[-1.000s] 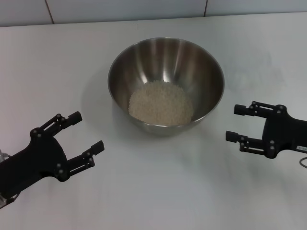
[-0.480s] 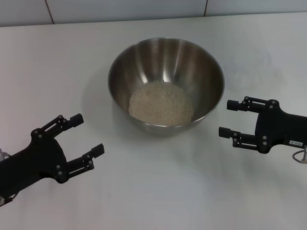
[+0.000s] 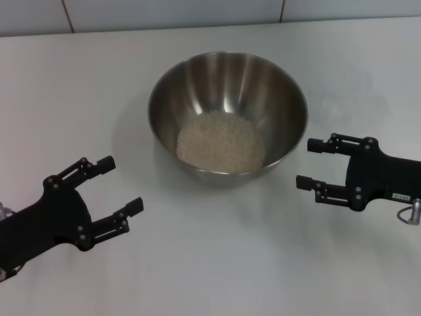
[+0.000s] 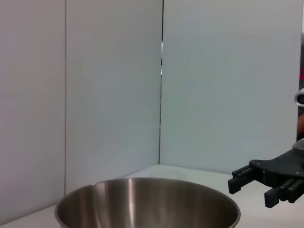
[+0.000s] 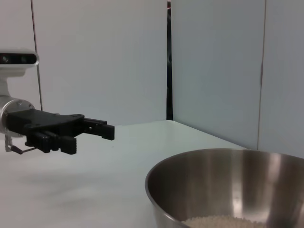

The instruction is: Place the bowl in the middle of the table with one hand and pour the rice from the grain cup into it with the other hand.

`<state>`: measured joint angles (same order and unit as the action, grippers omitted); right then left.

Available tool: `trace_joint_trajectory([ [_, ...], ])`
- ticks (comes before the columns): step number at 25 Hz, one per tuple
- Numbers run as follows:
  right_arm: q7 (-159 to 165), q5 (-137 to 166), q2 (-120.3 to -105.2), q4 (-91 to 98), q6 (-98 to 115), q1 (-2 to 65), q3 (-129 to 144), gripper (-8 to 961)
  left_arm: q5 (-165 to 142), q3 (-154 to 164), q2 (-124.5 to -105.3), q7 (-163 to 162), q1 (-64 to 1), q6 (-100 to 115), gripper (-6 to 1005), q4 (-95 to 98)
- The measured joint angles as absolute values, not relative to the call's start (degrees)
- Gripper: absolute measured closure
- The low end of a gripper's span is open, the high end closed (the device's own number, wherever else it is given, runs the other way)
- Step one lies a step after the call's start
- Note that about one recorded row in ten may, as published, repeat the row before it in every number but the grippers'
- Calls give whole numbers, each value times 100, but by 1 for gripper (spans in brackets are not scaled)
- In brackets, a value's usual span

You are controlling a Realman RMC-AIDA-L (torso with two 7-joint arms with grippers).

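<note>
Bowl (image 3: 227,112): stood on the table (image 3: 210,263), roughly mid-table; you had nothing holding it.
Rice (image 3: 220,141): a pale heap on the bowl's floor, so you could judge the pour as done.
Cup: not seen anywhere.
Left gripper (image 3: 118,191): near the bowl, on its left and nearer the robot; fingers spread wide, empty.
Right gripper (image 3: 310,164): just beside the bowl's right wall, not touching; fingers parted, empty.
Remaining: seemingly nothing but parking your arms.
</note>
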<state>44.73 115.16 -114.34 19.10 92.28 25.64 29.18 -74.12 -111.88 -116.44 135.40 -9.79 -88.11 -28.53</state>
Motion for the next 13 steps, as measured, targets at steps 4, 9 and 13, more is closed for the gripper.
trace_joint_trajectory([
  [4,4473,11519,-11435,1912,9227,2540,2906,259,-7412,-11188,-11644,13527,-984,-8811,159,-2890],
  [9,4473,11519,-11435,1916,9227,2518,2901,259,-7411,-11188,-11619,13473,-990,-8811,159,-2893],
  [13,4473,11519,-11435,1916,9227,2514,2887,259,-7409,-11186,-11610,13466,-994,-8810,159,-2900],
])
